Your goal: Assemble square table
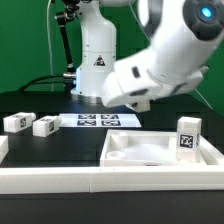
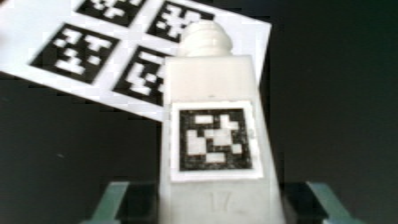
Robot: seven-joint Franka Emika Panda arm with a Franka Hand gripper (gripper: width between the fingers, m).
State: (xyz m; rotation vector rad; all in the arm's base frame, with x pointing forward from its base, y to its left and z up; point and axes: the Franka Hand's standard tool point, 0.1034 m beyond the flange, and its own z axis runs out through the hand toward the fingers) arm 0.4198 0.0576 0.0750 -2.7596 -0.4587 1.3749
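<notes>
Clamping claw (image 2: 212,203) holds tagged leg (image 2: 212,120) marked, perhaps, "17".

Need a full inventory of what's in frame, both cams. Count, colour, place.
tabletop: 1, white, flat on the table, exterior view's right-centre.
lying legs: 2, white, tagged, on their sides at the exterior view's left.
upright leg: 1, white, tagged, standing at the tabletop's right end; unclear whether on or beside it.
held leg: 1, white, tagged, between the gripper's fingers, over the marker board.
marker board: 1, white with black tags, flat behind the tabletop.
rail: 1, white, along the near edge.
table: 1, black.
arm: 1, white, over the middle.
gripper: 1, closed on the held leg.
</notes>
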